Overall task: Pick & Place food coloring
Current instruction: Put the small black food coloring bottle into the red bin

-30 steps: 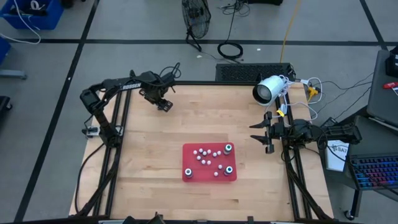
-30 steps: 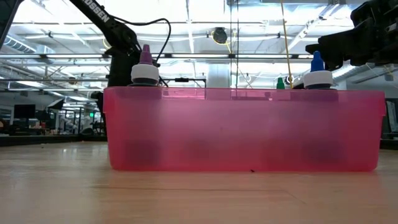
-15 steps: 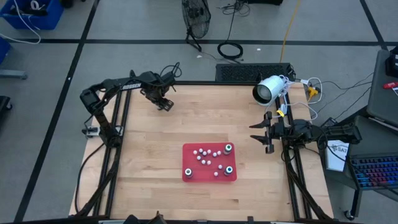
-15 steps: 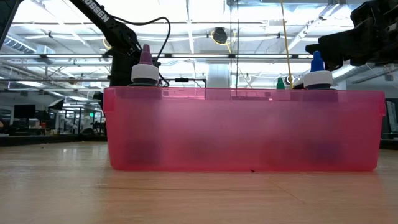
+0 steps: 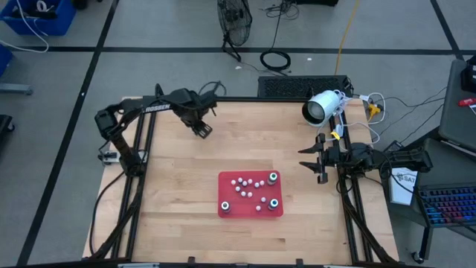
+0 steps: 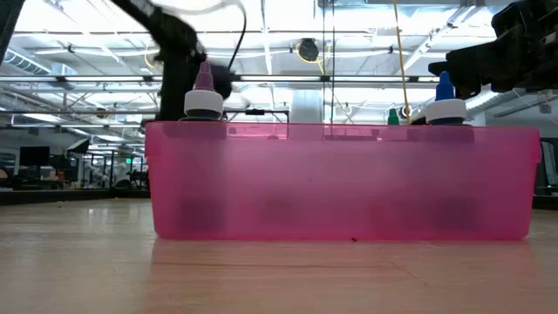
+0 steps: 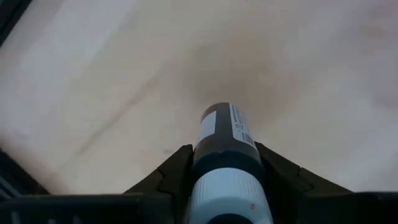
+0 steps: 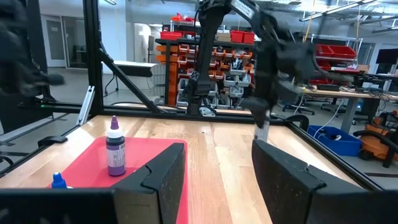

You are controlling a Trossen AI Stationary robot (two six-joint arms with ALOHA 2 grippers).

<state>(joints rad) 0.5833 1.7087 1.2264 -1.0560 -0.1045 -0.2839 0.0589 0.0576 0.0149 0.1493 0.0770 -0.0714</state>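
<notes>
My left gripper [image 5: 202, 128] stands over the table's far left part, shut on a dark food coloring bottle [image 7: 225, 140] with a pale cap [image 7: 229, 196]. More food coloring stands in the flat red tray [image 5: 251, 211] near the table's middle: dark bottles with pale caps [image 5: 274, 177] and several small whitish ones [image 5: 245, 186]. The low view shows a purple-tipped bottle [image 6: 202, 92] and a blue-tipped one [image 6: 446, 98] rising above the tray wall [image 6: 340, 179]. My right gripper [image 5: 309, 160] waits open at the right edge, pointing level toward the tray. My left gripper pinches the bottle between its two fingers [image 7: 174, 174], one on each side of the dark body just below the pale cap [image 7: 227, 163]. The fingers come from above, pointing down. The bottle hangs upright below them, its bottom [image 7: 222, 118] toward the wood; it looks clear of the table.
Bare wood lies between my left gripper and the tray [image 8: 143, 155]. A white cylindrical camera [image 5: 321, 108] and cables sit at the far right corner. The black frame rails [image 5: 141, 149] run along both table sides.
My left gripper has gone a short way toward the table's right edge and a little toward the near edge, most of it in the last half second; its arm shows blurred in the low view. My right gripper has kept still.
</notes>
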